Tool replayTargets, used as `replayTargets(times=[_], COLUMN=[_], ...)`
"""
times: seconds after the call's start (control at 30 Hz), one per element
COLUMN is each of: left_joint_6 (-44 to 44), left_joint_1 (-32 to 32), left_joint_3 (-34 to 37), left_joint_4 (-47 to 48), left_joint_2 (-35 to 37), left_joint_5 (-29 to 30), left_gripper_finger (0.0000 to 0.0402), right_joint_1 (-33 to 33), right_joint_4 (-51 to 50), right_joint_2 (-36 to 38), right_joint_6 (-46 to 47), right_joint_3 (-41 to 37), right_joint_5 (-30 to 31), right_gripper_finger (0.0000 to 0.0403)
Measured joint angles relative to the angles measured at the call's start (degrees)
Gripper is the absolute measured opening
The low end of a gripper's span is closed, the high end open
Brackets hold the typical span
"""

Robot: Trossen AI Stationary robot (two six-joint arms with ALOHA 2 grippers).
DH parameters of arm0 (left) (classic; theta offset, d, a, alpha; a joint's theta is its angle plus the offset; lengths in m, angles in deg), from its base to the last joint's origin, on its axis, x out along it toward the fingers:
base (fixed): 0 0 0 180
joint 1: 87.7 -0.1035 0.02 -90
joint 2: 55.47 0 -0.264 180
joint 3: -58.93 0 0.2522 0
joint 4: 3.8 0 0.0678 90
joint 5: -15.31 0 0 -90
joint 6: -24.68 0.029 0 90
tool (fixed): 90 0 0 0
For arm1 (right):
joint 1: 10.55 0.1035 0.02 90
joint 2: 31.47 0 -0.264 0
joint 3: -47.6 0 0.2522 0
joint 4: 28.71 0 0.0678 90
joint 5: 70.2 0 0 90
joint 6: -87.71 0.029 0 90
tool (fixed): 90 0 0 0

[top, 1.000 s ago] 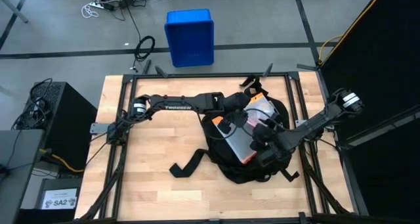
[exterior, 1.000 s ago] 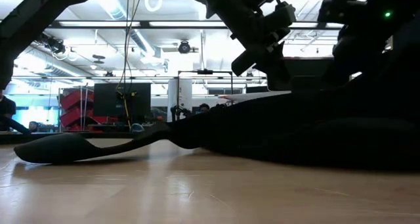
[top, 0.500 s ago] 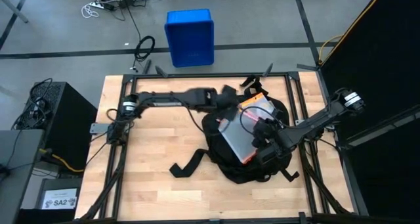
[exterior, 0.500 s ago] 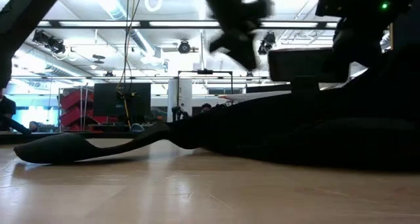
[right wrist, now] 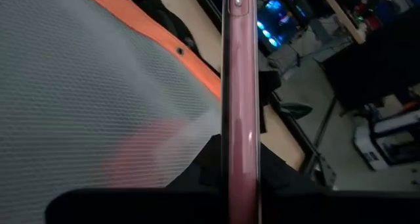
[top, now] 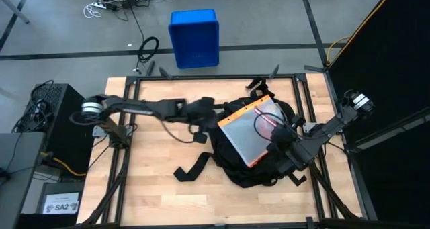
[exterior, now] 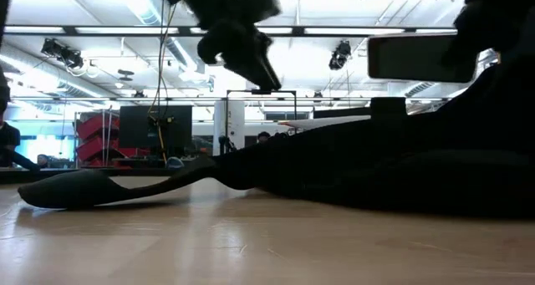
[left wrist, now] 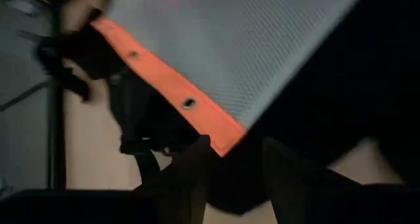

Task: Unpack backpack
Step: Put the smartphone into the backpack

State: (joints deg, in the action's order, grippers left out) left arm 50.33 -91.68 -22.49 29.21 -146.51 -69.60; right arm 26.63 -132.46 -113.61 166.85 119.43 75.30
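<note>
The black backpack [top: 259, 158] lies on the right half of the table, one strap [top: 191, 170] trailing toward the near left. A grey mesh pouch [top: 250, 131] with an orange edge [left wrist: 167, 86] rests on top of it, something red showing through the mesh. My left gripper [top: 215, 116] hangs open just left of the backpack, with the pouch's corner ahead of its fingers [left wrist: 190, 178] and nothing between them. My right gripper [top: 277, 142] is above the backpack's right part, shut on a thin pink slab [right wrist: 239, 86] like a phone. My right gripper pinches the pink slab by its two flat faces near one end [right wrist: 239, 178]. The rest of the slab sticks out ahead, along the fingers. In the low view the slab [exterior: 418, 58] hangs about level, lifted clear above the backpack.
A blue crate [top: 195, 37] stands on the floor beyond the table's far edge. A black box [top: 57, 121] sits off the left edge and a black curtain [top: 383, 68] hangs on the right. Bare wood [top: 148, 162] covers the table's left half.
My left gripper has let go of the mesh pouch and drawn back toward the table's left edge; the pouch stays lying on the backpack. My right gripper has risen a little, and the pink slab has come up clear above the backpack.
</note>
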Motion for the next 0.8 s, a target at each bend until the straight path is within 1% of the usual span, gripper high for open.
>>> replayTargets(times=[0.07,0.13,0.17,0.23,0.37,0.5,0.63,0.73,0.8], left_joint_6=[-0.88,-0.23,0.5,2.53,2.43,2.61,2.59,2.56,2.42], left_joint_1=[0.78,3.01,4.29,6.66,10.37,12.3,13.18,13.39,13.27], left_joint_3=[8.21,14.33,16.28,18.11,17.14,13.44,9.89,7.05,5.07], left_joint_4=[-14.27,-25.95,-28.69,-31.04,-33.75,-33.91,-32.77,-32.44,-31.92], left_joint_2=[2.8,3.16,2.97,1.46,-3.47,-8.48,-13.12,-16.1,-18.02], left_joint_5=[-4.4,-9.28,-10.37,-10.64,-8.18,-8.67,-8.14,-8.19,-7.07], left_gripper_finger=[0.0099,0.0095,0.0095,0.0096,0.0101,0.0115,0.0149,0.0183,0.0206], right_joint_1=[1.07,1.39,1.4,1.23,0.79,0.07,-0.25,-0.23,-0.28], right_joint_4=[-0.04,-0.17,0.0,-0.08,-0.09,-0.03,0.98,1.47,2.29], right_joint_2=[0.57,0.65,0.63,0.68,0.71,0.71,0.73,0.73,0.73], right_joint_6=[0.96,1.97,2.04,2.1,2.96,3.37,3.36,3.26,3.11], right_joint_3=[-0.1,-0.1,-0.1,-0.1,-0.1,-0.1,-0.1,-0.1,-0.1], right_joint_5=[-0.28,-0.14,-0.22,-0.16,0.14,0.72,0.48,0.34,0.33], right_gripper_finger=[0.0004,0.0004,0.0004,0.0004,0.0004,0.0004,0.0004,0.0004,0.0004])
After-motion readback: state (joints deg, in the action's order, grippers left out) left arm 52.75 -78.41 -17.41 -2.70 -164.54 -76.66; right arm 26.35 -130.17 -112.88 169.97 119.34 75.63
